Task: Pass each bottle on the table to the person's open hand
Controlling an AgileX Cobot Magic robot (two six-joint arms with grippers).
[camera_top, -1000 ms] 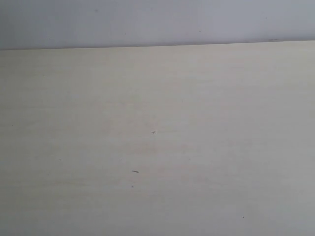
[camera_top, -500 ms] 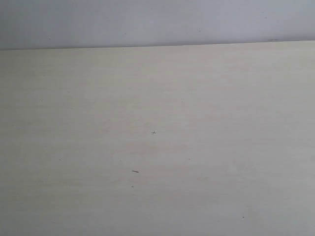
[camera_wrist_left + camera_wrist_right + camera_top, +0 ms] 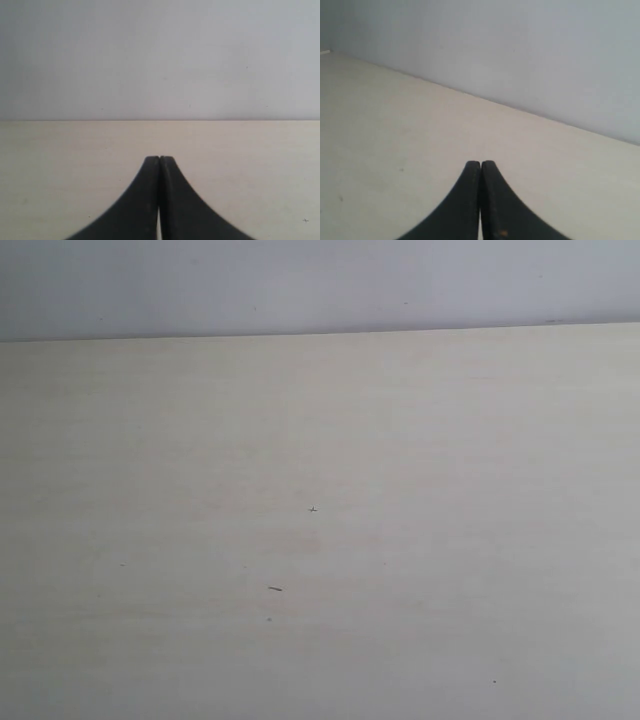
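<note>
The pale beige wood-grain table (image 3: 420, 490) fills the exterior view, bare except for a few tiny dark specks (image 3: 275, 588). No bottle and no person's hand shows in any view. Neither gripper appears in the exterior view. In the left wrist view my left gripper (image 3: 159, 159) hangs over the table (image 3: 60, 165) with its black fingers pressed together and nothing between them. In the right wrist view my right gripper (image 3: 481, 163) is likewise shut and holds nothing above the table (image 3: 385, 130).
A plain pale grey wall (image 3: 320, 285) rises behind the table's far edge (image 3: 320, 334). The same wall (image 3: 160, 55) shows in the left wrist view, and the wall (image 3: 520, 55) meets the table along a slanting edge in the right wrist view.
</note>
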